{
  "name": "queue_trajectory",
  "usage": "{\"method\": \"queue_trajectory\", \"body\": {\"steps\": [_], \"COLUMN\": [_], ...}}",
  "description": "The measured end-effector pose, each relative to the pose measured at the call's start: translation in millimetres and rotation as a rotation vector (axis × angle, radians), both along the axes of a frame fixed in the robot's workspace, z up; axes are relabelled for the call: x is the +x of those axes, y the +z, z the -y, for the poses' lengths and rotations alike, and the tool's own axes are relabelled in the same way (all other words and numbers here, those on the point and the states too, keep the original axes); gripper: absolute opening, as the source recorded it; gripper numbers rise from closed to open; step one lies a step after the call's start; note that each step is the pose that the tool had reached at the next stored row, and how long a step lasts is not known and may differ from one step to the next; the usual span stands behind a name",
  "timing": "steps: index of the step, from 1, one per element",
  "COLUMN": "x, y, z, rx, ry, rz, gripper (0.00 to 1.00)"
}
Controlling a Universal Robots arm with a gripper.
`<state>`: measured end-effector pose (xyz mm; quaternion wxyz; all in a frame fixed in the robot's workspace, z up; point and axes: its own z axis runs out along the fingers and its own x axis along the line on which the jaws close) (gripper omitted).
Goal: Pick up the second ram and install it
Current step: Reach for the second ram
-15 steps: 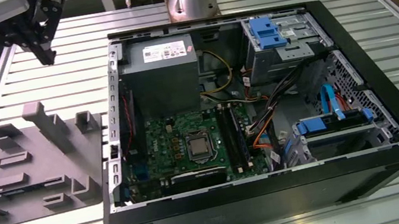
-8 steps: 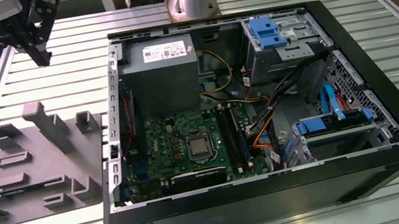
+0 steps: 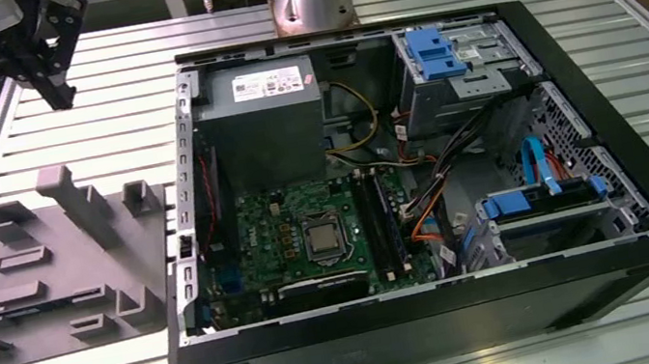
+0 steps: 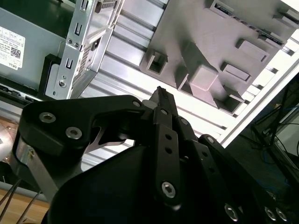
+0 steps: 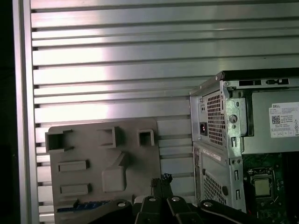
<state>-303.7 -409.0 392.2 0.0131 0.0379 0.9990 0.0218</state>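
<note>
Gripper (image 3: 58,95): fingers closed together, empty, raised. Ram (image 5: 86,205): lying in tray (image 5: 140,163), apart from gripper.

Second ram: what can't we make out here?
- second ram: first wrist view, a blue-green strip on the grey tray; the gripper hides one end, and the chips and label are not discernible.
- motherboard slots: exterior view, too small to tell whether any holds a stick.

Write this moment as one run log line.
hand: shut, over table, apart from grey tray | second ram: lying in grey tray, untouched | computer case: open
</note>
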Motion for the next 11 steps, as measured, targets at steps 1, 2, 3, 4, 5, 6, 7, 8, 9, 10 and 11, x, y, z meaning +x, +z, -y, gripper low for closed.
{"method": "queue_trajectory", "body": {"steps": [1, 2, 3, 4, 5, 6, 7, 8, 9, 10, 11], "x": [-0.8, -1.7, -2.4, -3.1, -3.9, -4.6, -5.4, -6.2, -6.9, -7.4, -8.0], "y": [0.0, 0.0, 0.0, 0.0, 0.0, 0.0, 0.0, 0.0, -0.1, 0.0, -0.1], "z": [0.2, 0.3, 0.5, 0.6, 0.7, 0.9, 1.0, 1.2, 1.3, 1.5, 1.6], "rx": [0.0000, 0.0000, -0.0001, -0.0001, 0.0000, 0.0000, 0.0000, 0.0000, 0.0000, 0.0000, 0.0000], "ry": [0.000, 0.000, 0.000, 0.000, 0.000, 0.000, 0.000, 0.000, 0.000, 0.000, 0.000], "rz": [-0.0001, -0.0001, -0.0001, -0.0001, -0.0001, -0.0001, 0.0000, -0.0001, -0.0001, -0.0001, -0.0001], "gripper": [0.11, 0.11, 0.11, 0.11, 0.11, 0.11, 0.11, 0.11, 0.11, 0.11, 0.11]}}
